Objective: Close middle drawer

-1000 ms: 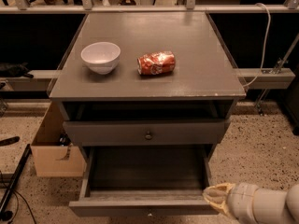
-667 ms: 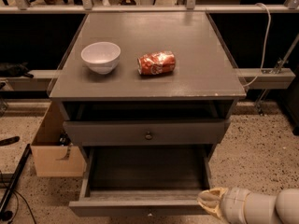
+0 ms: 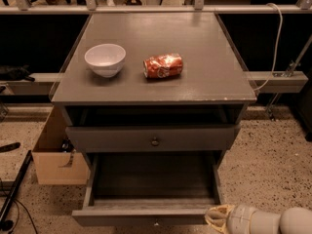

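Since a second ago the gripper [image 3: 216,217] has slid left and lower in the camera view, and I now see it at the front right corner of the middle drawer [image 3: 141,182]. Whether it is touching the drawer, I cannot tell; it is pressed together. Its pale arm [image 3: 265,221] runs off to its right, out of the picture.

Above and left of the gripper, the upper drawer [image 3: 117,139] stands a little way out, its round knob [image 3: 155,141] at the centre. Higher still, on the cabinet top [image 3: 209,52], a white bowl [image 3: 105,58] sits upright with a crushed red can [image 3: 163,66] lying on its side near it, the two apart. Far left of the gripper, a cardboard box [image 3: 51,165] rests on the floor against the cabinet, and a black rod [image 3: 13,191] lies beyond it. A white cable [image 3: 279,33] hangs down to a ledge [image 3: 280,80] up and to the right.

Speckled beige floor [image 3: 265,155] spreads around the grey cabinet; a railing [image 3: 146,8] crosses behind it.

Pulled far out, the middle drawer lies to the gripper's left, its front edge level with the gripper.
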Motion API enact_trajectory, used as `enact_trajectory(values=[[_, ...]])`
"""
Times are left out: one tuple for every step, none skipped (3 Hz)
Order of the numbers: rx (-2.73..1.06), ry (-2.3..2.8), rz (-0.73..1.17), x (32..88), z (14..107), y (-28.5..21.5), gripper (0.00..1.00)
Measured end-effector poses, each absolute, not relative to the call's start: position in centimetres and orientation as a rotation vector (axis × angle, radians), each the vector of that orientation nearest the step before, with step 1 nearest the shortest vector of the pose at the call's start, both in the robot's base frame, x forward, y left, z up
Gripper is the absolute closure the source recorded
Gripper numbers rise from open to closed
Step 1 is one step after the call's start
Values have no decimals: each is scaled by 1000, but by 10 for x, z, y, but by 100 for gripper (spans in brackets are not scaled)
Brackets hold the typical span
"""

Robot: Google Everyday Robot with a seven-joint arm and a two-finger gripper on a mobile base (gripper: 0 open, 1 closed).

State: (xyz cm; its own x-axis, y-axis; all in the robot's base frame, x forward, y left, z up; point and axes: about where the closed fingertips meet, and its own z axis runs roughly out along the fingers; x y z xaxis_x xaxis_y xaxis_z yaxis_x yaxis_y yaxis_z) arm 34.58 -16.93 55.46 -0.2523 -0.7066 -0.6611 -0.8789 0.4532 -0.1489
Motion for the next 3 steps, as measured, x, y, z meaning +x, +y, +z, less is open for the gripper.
enact_trajectory(values=[[-1332,2046,332,350,546,-164,100],[-1374,2074,333,356,524,-157,100],[-1424,2098,333,359,502,-155,100]])
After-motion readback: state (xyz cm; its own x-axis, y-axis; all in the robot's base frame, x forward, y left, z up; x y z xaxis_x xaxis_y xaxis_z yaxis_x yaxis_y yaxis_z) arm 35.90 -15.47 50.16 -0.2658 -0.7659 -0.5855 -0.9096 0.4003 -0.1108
